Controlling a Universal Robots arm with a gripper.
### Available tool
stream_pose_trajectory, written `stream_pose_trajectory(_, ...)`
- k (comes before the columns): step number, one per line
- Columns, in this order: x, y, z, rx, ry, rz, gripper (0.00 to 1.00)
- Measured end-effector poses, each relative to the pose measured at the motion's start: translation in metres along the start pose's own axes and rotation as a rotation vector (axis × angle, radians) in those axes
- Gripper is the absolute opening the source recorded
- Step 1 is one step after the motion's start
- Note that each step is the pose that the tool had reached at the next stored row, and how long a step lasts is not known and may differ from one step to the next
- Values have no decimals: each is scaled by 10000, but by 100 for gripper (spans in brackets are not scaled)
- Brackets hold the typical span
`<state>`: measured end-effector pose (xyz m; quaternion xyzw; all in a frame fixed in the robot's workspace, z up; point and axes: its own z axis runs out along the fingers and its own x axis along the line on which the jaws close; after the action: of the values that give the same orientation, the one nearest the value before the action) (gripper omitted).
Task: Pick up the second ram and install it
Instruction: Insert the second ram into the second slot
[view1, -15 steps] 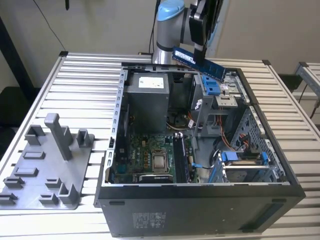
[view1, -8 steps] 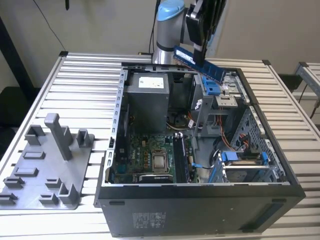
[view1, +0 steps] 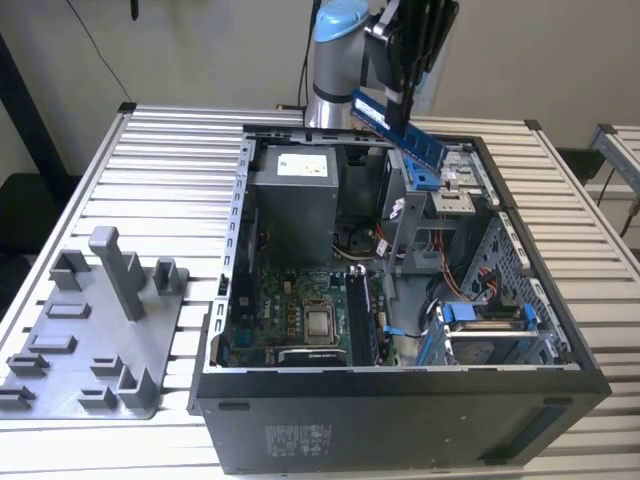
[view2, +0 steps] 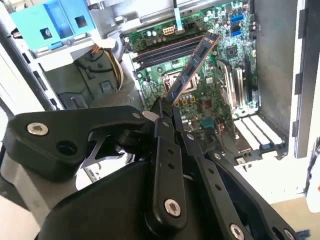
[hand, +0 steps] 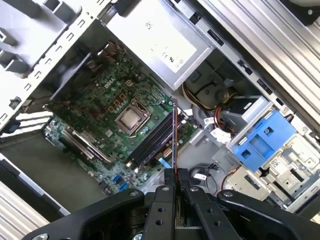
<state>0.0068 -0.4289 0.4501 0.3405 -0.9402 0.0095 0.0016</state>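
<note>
The second ram (view1: 425, 148) is in the air, clamped near its middle between the two black fingers of the hand (view1: 398, 100). It sits tilted above the open computer case (view1: 400, 410), over the side of the case farthest from the exterior camera, and touches nothing in the case. In the second wrist view the stick (view2: 192, 67) reaches out from the closed hand (view2: 167, 111) with its flat face and row of chips showing. In the first wrist view it (hand: 174, 135) appears edge-on as a thin line running out from the hand (hand: 175, 176).

Inside the case, the green motherboard (hand: 95, 107) lies flat on the case floor. Its long black memory slots (hand: 150, 145) lie below the held stick, just beside the square processor socket (hand: 131, 118). Whether any slot already holds a stick cannot be told. The grey power supply (view1: 300, 200) stands inside the case beyond the motherboard. A blue bracket (hand: 262, 142) sits in the metal drive bay on the exterior view's right part of the case.

The case lies on its side on a slatted counter (view1: 160, 180). A grey fixture (view1: 95, 340) with upright posts sits on the counter outside the case, on the exterior view's left. The arm (view1: 335, 60) rises behind the case's far side.
</note>
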Motion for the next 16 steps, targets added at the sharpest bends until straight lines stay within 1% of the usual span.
stream_pose_trajectory(16, 0, 0, 30, -16, 53, 2746, 14)
